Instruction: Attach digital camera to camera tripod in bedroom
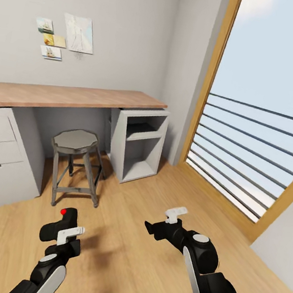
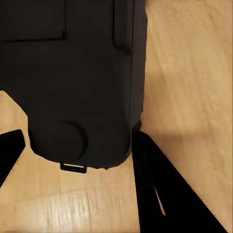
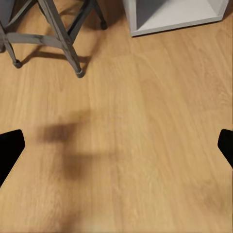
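Lower left of the head view: my left tool is clamped on the digital camera, red button up, held above the wood floor; the left wrist view has its black body between my fingers. Behind, centre left, a grey stool stands under the tabletop, beside an open white shelf unit. Lower right, my right tool is spread apart, holding nothing. A railed window occupies the right.

A stool stands under the desk, left of the shelf unit.
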`<state>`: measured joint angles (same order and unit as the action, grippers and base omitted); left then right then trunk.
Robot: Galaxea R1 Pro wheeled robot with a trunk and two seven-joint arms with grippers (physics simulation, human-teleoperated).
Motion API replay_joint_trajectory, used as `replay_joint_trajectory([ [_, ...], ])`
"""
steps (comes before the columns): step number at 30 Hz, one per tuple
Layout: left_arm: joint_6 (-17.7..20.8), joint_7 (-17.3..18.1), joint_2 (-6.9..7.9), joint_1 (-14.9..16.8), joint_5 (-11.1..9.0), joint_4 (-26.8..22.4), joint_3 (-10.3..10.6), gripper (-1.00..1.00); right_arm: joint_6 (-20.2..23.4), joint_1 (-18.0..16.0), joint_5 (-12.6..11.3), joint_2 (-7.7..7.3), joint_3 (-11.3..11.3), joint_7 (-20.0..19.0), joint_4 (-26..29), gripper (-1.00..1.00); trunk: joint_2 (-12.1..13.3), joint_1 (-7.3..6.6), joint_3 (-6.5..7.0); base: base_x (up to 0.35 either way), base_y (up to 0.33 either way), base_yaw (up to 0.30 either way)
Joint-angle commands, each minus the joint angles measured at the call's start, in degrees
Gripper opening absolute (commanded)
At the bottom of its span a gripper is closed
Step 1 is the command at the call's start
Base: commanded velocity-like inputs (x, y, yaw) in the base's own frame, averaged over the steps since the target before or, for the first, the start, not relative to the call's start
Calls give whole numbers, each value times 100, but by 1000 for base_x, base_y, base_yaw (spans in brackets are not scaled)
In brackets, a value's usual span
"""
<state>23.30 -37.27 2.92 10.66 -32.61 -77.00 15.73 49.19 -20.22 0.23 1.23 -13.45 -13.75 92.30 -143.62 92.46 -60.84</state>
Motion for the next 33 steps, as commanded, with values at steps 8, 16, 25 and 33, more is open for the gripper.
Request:
replay_joint_trajectory([
  [8, 19, -39, 16, 6, -12, 182, 3, -100, 29, -2, 3, 6, -2, -14, 7, 100, -2, -1, -5, -11, 21, 285],
  [16, 17, -48, 19, 6, -8, 248, -34, -100, 70, -3, 2, 21, -3, -14, 7, 100, -2, -1, -5, -69, 229, 286],
  [25, 10, -51, 22, -1, -2, 263, -42, -100, 115, 0, -2, 21, -34, -14, 7, 100, -2, -1, -5, -31, 156, 286],
  [33, 8, -55, 24, -2, 0, 265, -43, -100, 116, 0, -1, 25, -56, -11, 7, 100, -2, -1, -5, -9, 67, 286],
])
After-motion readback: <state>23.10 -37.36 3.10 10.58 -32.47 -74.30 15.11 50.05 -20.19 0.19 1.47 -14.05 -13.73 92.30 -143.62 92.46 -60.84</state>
